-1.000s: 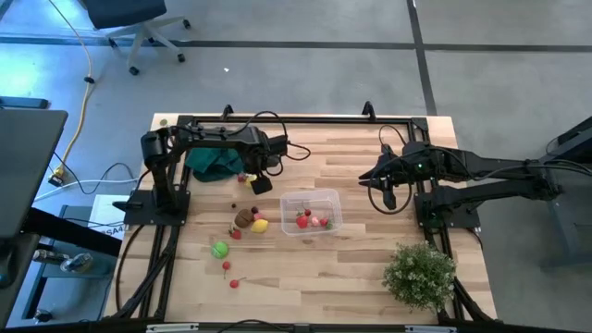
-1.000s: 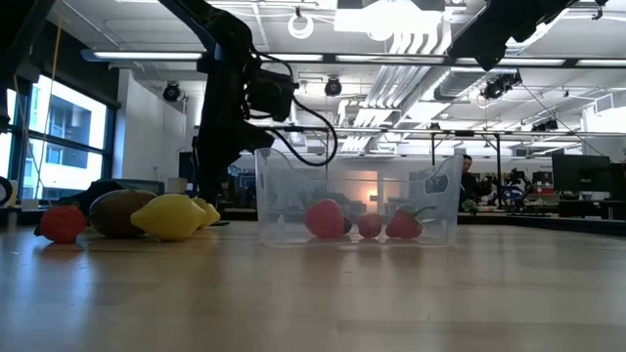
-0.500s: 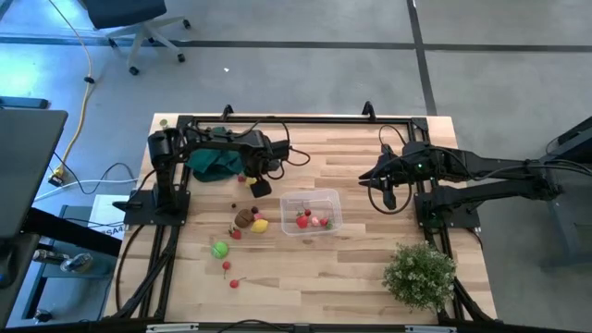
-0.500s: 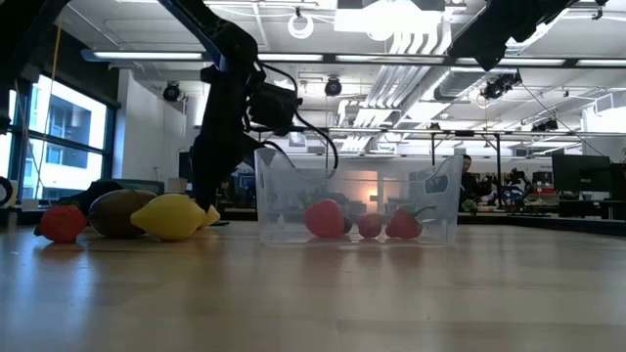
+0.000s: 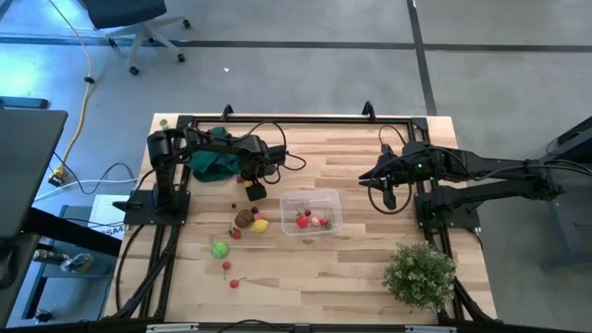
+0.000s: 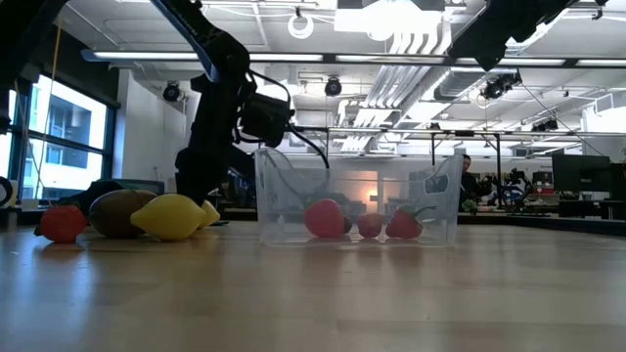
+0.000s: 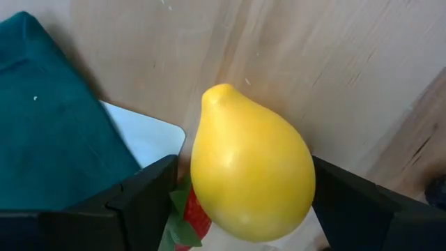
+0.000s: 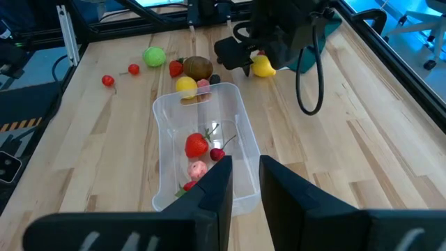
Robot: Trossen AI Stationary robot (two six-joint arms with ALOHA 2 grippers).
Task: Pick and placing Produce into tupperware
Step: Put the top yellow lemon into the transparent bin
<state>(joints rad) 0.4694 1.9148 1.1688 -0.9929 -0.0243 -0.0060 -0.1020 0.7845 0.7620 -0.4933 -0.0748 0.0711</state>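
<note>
Left gripper (image 5: 254,191) is sitting left of centre in the high view, just below the dark green cloth (image 5: 215,164), jaws spread wide around a yellow pear (image 7: 251,174). In the left wrist view the pear is filling the gap between both fingers (image 7: 143,192), with a strawberry (image 7: 197,217) tucked underneath; I can't tell if the pads are touching it yet.

Loose produce is lying lower left of centre: a brown kiwi (image 5: 244,217), a lemon (image 5: 261,225), a green ball (image 5: 219,249), small red pieces.

The clear tupperware (image 5: 331,199) is sitting mid-frame, already holding about 3 red pieces (image 5: 311,220).

Right gripper (image 5: 385,192) is waiting right of centre, jaws nearly closed, holding nothing.

My read for the step in hand: centre on the pear's wide belly, close slowly so it isn't squirting out, avoid pinching the strawberry too, lift clear before crossing the tub wall.
</note>
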